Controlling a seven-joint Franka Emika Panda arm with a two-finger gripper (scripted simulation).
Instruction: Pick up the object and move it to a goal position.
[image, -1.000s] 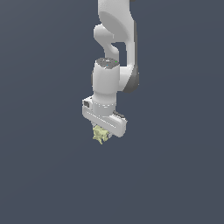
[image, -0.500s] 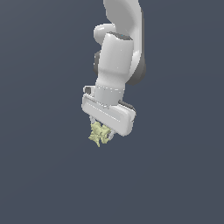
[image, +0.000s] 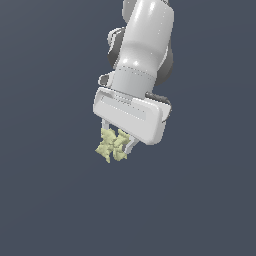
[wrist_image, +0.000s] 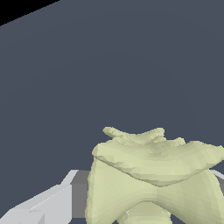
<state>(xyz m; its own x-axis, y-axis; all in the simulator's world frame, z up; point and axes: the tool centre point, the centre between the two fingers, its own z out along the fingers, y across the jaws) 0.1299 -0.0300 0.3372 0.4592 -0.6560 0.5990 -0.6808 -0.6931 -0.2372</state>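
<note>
The object (image: 113, 145) is a small pale yellow-green jagged clump. It hangs between the two fingers of my white gripper (image: 118, 148), which is shut on it and holds it up in the air. The gripper and arm tilt toward the camera in the exterior view. In the wrist view the object (wrist_image: 153, 175) fills the lower part of the picture, with one grey-white finger (wrist_image: 48, 203) showing beside it. The other finger is mostly hidden behind the clump. No goal marker shows in either view.
A plain dark grey-blue surface (image: 50, 200) fills the background of both views. A black strip (wrist_image: 17, 11) shows at one corner of the wrist view, beyond the surface's edge.
The arm has come nearer to the exterior camera and tilted forward, carrying the object with it. The grip on the clump has held.
</note>
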